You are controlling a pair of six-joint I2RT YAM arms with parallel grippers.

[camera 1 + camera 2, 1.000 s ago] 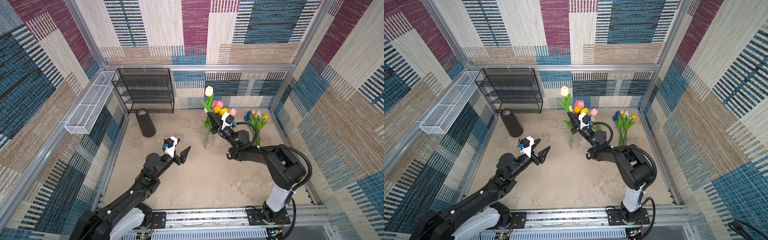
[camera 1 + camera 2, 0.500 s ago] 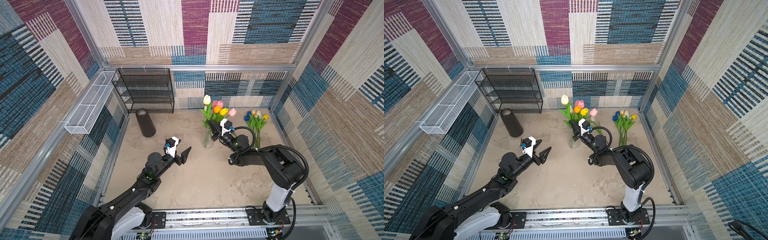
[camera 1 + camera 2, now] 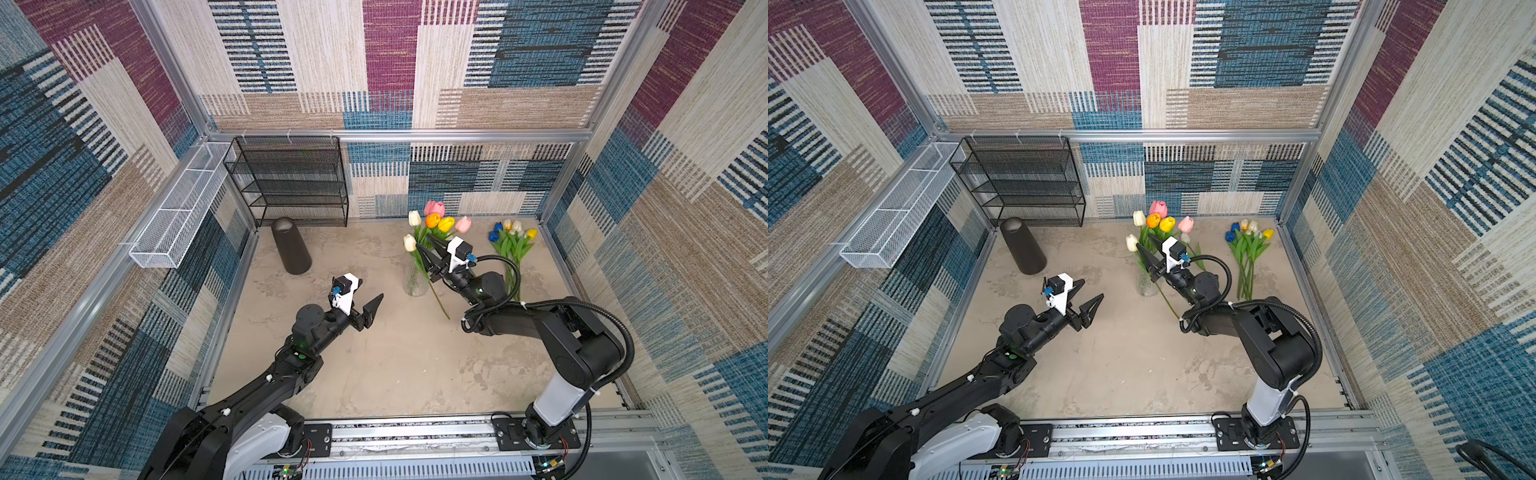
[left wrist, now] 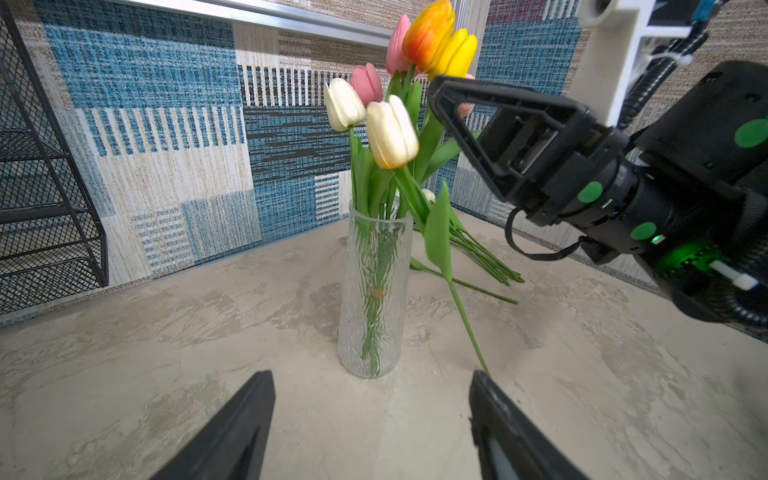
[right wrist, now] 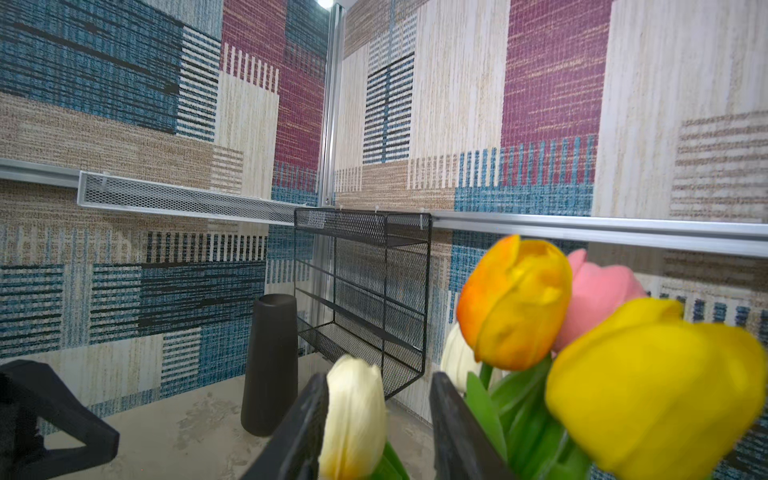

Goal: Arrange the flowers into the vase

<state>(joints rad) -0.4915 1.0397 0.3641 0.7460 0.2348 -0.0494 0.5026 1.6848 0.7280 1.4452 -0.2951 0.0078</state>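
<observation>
A clear glass vase [image 3: 415,282] [image 3: 1147,284] [image 4: 374,291] stands mid-table holding several flowers with white, pink, orange and yellow heads. One white tulip [image 3: 409,242] [image 4: 390,133] [image 5: 355,415] leans outside the vase, its stem end on the table. Its head sits between the fingers of my right gripper [image 3: 426,245] [image 3: 1145,243] [image 5: 376,386], which is open and gripping nothing. A bunch of flowers [image 3: 513,245] [image 3: 1250,249] lies at the back right. My left gripper [image 3: 370,290] [image 3: 1091,289] [image 4: 370,376] hangs open and empty, left of the vase and pointing at it.
A black cylinder [image 3: 291,246] stands at the back left of the table. Behind it a black wire shelf [image 3: 291,183] is set against the back wall. A white mesh basket [image 3: 178,208] hangs on the left wall.
My right gripper has opened and let go of the white tulip. That tulip's head has sunk lower beside the vase. The left arm has not moved.
</observation>
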